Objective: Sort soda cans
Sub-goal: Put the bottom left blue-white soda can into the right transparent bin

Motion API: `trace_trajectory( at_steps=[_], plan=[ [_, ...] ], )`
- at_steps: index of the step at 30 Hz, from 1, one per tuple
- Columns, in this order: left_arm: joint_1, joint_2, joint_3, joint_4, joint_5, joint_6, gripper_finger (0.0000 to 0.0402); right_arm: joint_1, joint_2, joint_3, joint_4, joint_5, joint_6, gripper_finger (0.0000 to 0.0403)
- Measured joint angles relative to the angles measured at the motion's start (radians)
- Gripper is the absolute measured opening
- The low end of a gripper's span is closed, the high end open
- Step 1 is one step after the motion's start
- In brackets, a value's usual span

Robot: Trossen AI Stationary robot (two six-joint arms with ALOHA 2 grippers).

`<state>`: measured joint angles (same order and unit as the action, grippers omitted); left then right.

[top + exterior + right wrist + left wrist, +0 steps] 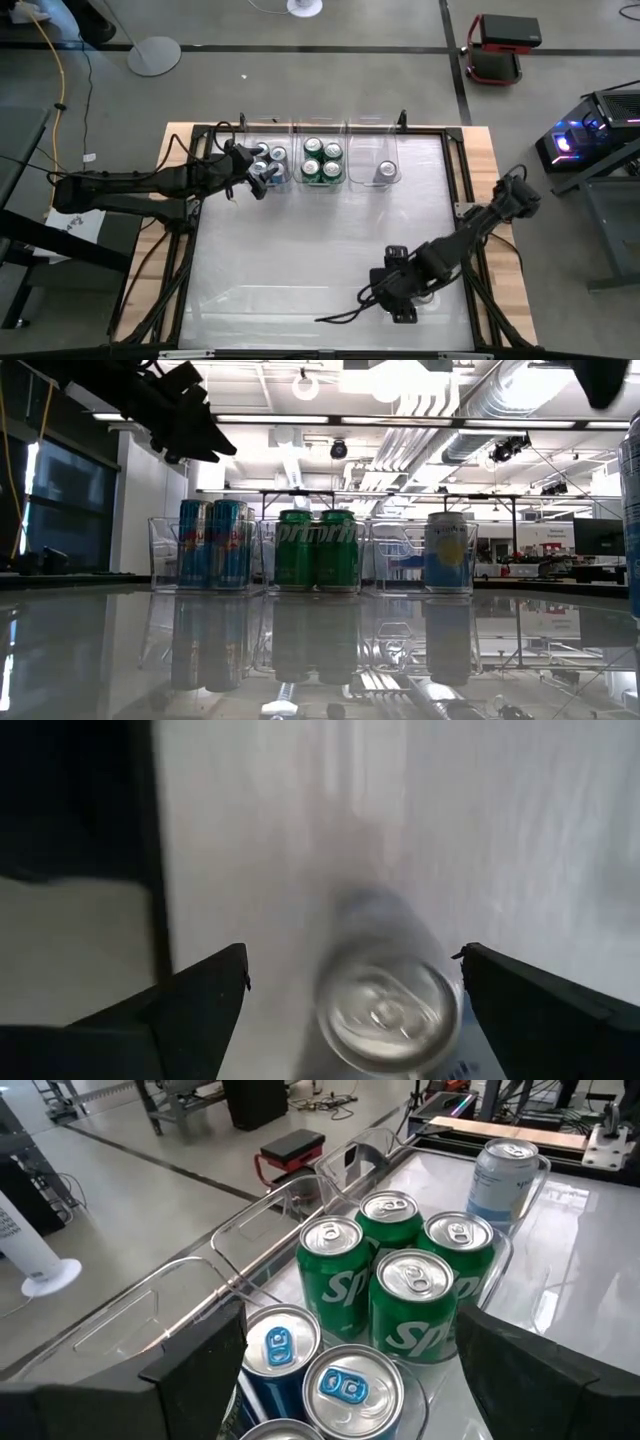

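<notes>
Three clear bins stand in a row at the table's far edge. The left bin point(252, 150) holds blue soda cans point(345, 1385), the middle bin point(321, 128) several green cans point(410, 1285), the right bin point(372, 150) one silver-grey can point(505, 1170). My left gripper point(262, 180) hangs open just above the blue cans, its fingers point(190, 1370) on either side of them. Another silver-grey can point(390, 1005) stands upright on the table near the right front. My right gripper point(353, 960) points down over it, open, a finger on each side and clear of it.
The lone can point(632, 510) stands close to the low camera at the picture's right edge. The table's middle point(320, 250) is bare glossy surface. A black frame rail point(460, 190) runs along the table's right side, and cables point(340, 315) trail from my right arm.
</notes>
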<state>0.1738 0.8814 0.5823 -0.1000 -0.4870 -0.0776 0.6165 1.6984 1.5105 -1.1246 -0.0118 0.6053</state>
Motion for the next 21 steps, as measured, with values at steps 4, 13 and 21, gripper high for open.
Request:
trace_trajectory(
  at_steps=[4, 13, 21],
  plan=[
    [-0.005, 0.0, 0.0, -0.013, 0.003, -0.013, 0.0333, -0.001, 0.036, -0.001, -0.073, -0.022, 0.007, 0.0355],
    [-0.011, 0.0, 0.0, -0.026, 0.005, -0.016, 0.0333, 0.004, 0.091, -0.001, -0.094, -0.023, -0.172, 0.0355],
    [-0.011, 0.003, -0.017, -0.022, 0.005, -0.017, 0.0333, -0.014, 0.14, -0.001, -0.102, -0.032, -0.296, 0.0332]
  ],
)
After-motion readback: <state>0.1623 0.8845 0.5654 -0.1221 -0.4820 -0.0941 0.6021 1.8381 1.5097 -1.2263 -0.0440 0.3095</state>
